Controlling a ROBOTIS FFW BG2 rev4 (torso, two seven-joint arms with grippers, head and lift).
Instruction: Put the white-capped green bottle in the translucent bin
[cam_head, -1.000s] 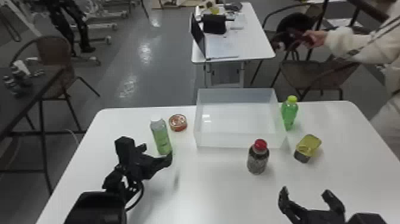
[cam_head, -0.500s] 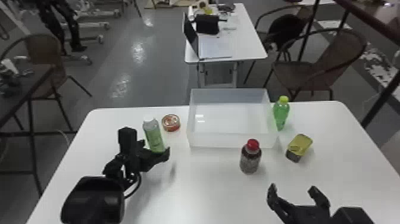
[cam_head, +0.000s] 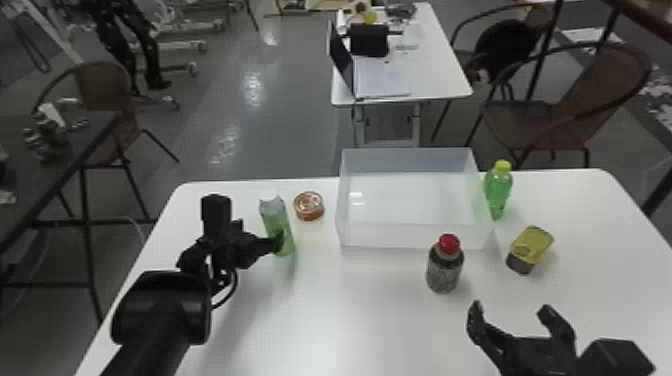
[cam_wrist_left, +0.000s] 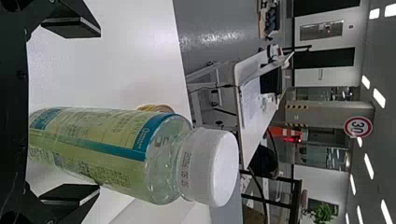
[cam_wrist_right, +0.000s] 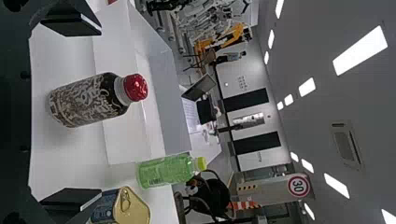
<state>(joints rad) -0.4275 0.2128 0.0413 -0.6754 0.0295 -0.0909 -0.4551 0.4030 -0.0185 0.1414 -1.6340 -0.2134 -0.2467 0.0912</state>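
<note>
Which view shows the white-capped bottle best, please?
The left wrist view: the bottle is close there, with cap and label large. The head view shows it smaller, left of the round tin.

Tin (cam_head: 309, 206) between leftmost bottle (cam_head: 275, 220) and bin (cam_head: 400, 236) — second bottle (cam_head: 444, 270) before, third bottle (cam_head: 498, 189) right

In the head view, grey floor (cam_head: 252, 125) shines at 11 o'clock; a desk (cam_head: 437, 75) stands at 1, a chair (cam_head: 595, 80) at 2, another chair (cam_head: 102, 82) at 10; the right wrist view catches lit ceiling lights (cam_wrist_right: 359, 50), pale wall (cam_wrist_right: 254, 70).
</note>
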